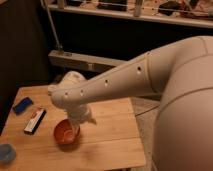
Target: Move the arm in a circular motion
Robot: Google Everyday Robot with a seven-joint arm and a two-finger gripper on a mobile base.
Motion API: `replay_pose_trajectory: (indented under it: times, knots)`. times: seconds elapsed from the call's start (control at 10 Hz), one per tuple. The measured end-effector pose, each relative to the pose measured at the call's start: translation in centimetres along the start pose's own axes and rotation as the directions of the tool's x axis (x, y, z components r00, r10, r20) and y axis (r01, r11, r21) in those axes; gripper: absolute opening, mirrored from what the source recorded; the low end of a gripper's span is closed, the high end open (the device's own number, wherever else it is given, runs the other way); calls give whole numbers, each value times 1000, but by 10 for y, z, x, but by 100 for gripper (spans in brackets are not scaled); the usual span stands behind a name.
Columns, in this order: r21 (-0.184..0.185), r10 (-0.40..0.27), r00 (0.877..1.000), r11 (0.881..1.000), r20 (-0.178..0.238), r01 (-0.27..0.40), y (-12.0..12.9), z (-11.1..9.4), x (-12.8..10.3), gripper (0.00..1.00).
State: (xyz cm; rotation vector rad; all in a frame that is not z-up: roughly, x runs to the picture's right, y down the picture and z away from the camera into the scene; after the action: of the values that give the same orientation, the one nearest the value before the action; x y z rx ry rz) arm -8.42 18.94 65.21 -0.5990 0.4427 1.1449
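The arm (130, 77), off-white with thick tubular segments and small dark dots, reaches from the right edge of the camera view leftward over the wooden table (107, 142). Its wrist bends down at the table's middle. The gripper (75, 129) points down right above the orange bowl (66, 133), covering part of the bowl's rim.
On the table's left lie a blue flat object (22, 105), a black and white bar with a red stripe (35, 120) and a blue round thing (7, 153) at the front corner. A dark wall, a metal pole (52, 27) and a shelf stand behind.
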Motion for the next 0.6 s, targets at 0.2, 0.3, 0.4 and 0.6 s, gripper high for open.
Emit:
replay_pose_trajectory:
  times: [0.2,0.3,0.4,0.6]
  knots:
    - [-38,129,991,991,-28,-130,-36,15,35,65]
    - [-56,191,981,980,-29,-192,-54,19,43,65]
    - [-78,300,954,951,-22,-300,-97,22,53,65]
    - [-90,432,902,898,-11,-432,-161,24,56,65]
